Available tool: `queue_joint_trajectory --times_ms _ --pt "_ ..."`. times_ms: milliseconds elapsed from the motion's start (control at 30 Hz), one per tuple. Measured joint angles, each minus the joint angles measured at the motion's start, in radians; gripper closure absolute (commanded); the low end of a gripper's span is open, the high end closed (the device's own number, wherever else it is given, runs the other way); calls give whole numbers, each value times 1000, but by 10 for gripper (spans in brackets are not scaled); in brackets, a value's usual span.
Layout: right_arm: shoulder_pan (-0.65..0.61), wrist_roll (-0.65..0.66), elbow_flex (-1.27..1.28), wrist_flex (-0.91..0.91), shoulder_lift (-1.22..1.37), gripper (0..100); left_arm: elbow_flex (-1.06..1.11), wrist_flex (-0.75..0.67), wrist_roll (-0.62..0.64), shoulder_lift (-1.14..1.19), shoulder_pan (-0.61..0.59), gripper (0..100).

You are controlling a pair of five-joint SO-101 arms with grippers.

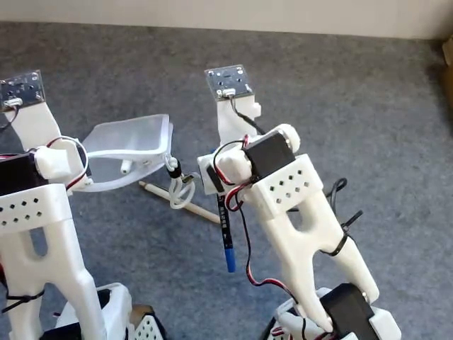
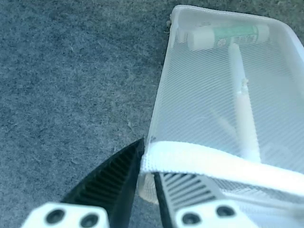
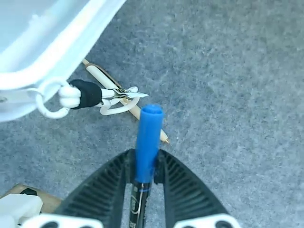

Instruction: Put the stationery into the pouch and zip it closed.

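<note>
A translucent mesh pouch (image 2: 223, 90) hangs by its rim from the left claw (image 2: 148, 161), whose two jaws are pinched tight on the white zip band at one end. Through the mesh show a white tube (image 2: 223, 35) with a green label, lying across the far end, and a white stick (image 2: 242, 109) running the pouch's length. From the high camera the pouch (image 1: 131, 149) sits between the two arms, tilted, with its wider end turned away from the left arm.

At the pouch's corner nearest the right arm dangles the zip pull (image 1: 173, 170), a black bead on a white ring, with a white cord loop (image 3: 118, 102) trailing from it. That loop lies across a cream pencil (image 1: 202, 210) resting flat on the grey carpet (image 1: 354, 106), just beside the pouch and outside it.

The right claw (image 3: 145, 156) is clamped on a pen (image 3: 148, 130), black in the barrel with a blue cap, gripped by the lower part of the cap so that the blue end sticks out past the fingertips. In the high view the pen (image 1: 225, 227) hangs clear of the pouch, close to the pencil's nearer end, its blue tip pointing down. The wrist camera on the right arm looks along the pen at the pencil and the zip pull beyond it, with the pouch's white edge (image 3: 47, 42) off to one side.
</note>
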Motion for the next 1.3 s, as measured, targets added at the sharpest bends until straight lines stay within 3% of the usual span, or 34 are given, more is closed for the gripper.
queue_joint_trajectory --times_ms 133,567,1300 --pt "0 0 69 -11 -92 994 0 0 0 0 0 994" --pt "0 0 394 -318 -399 994 0 0 0 0 0 994" --pt "0 0 405 -600 -615 994 0 0 0 0 0 994"
